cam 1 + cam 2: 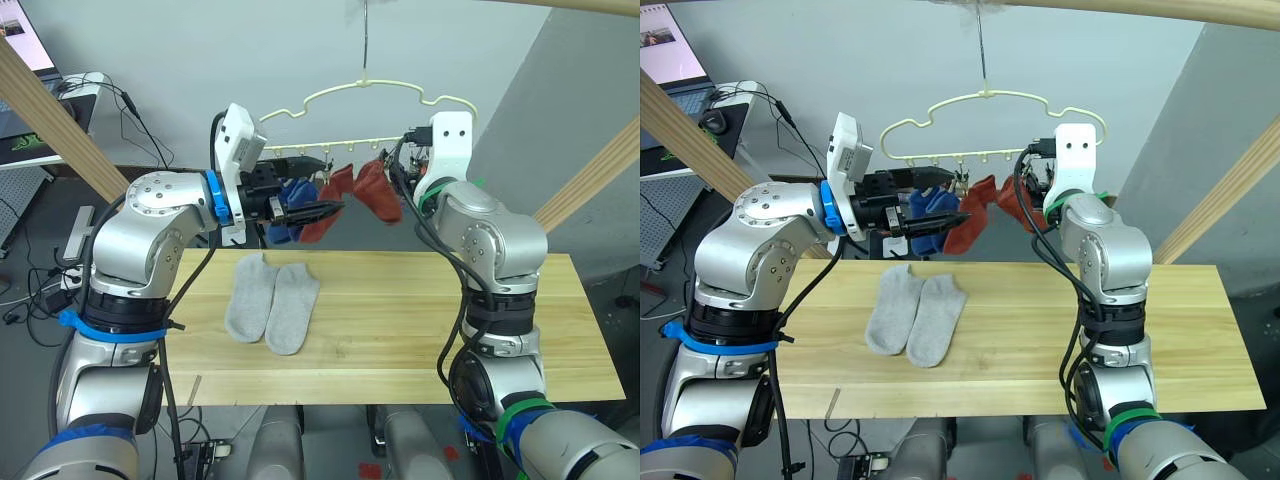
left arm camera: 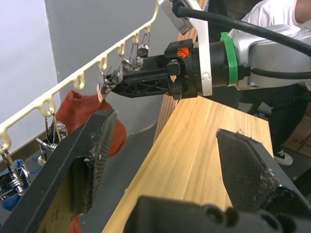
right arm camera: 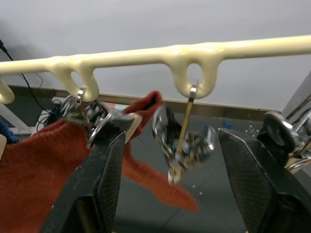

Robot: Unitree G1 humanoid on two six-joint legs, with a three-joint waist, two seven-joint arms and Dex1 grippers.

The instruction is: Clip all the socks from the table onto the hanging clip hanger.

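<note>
With two light grey ankle socks (image 1: 271, 301) lying side by side on the long light-wood table (image 1: 420, 330), I have both arms up at the cream-yellow wavy wire clip hanger (image 1: 370, 100). Two blue socks (image 1: 928, 212) and two rust-red socks (image 1: 352, 196) hang from its small metal clips (image 3: 181, 145). My left gripper (image 2: 165, 160) is spread wide and empty just beside the blue pair. My right gripper (image 3: 165, 160) is also spread, its fingers either side of a free clip. The hanger hangs from a thin hook, so any nudge as I draw back could swing it or tug a red sock loose.
</note>
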